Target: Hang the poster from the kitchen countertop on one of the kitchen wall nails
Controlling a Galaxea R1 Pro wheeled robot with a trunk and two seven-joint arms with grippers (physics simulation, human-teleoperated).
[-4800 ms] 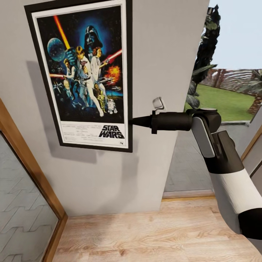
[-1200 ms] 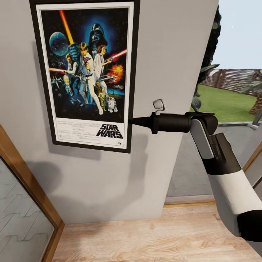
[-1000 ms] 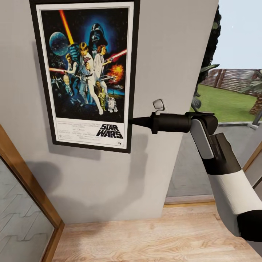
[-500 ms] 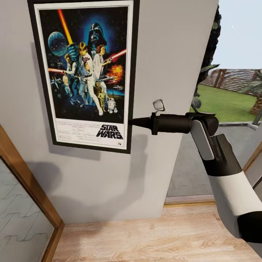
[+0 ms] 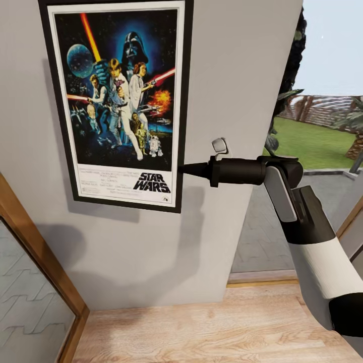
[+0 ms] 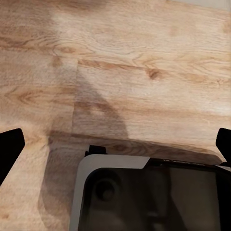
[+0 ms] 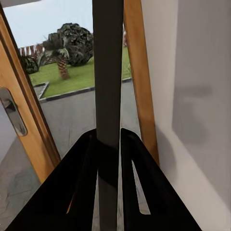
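one arm is working here: the right gripper [image 5: 182, 169] reaches sideways from the black and white right arm [image 5: 307, 237] and its two dark fingers [image 7: 139, 192] are pressed on the edge of the poster [image 5: 118, 101], pinching the black frame low on its right side, near the "star wars" title. the poster stands upright and flat against the grey wall [image 5: 227, 75]; its top edge is cut by the head view, so i cannot tell if it sits on a nail. seen from the right wrist, the poster [image 7: 108, 72] is only a thin dark strip that goes straight up between the two fingers, with a wooden door frame [image 7: 139, 82] and a green garden [image 7: 72, 77] behind it. to the right of the wall there is an opening to a lawn [image 5: 315, 143] and a dark tree [image 5: 290, 60]. a wooden frame with glass [image 5: 35, 262] runs slanted at the lower left, and a light wooden floor [image 5: 212, 327] lies below. from the left wrist, the left gripper [image 6: 115, 149] hangs over this floor [image 6: 144, 72] with its black fingertips [image 6: 9, 149] spread wide apart, holding nothing.
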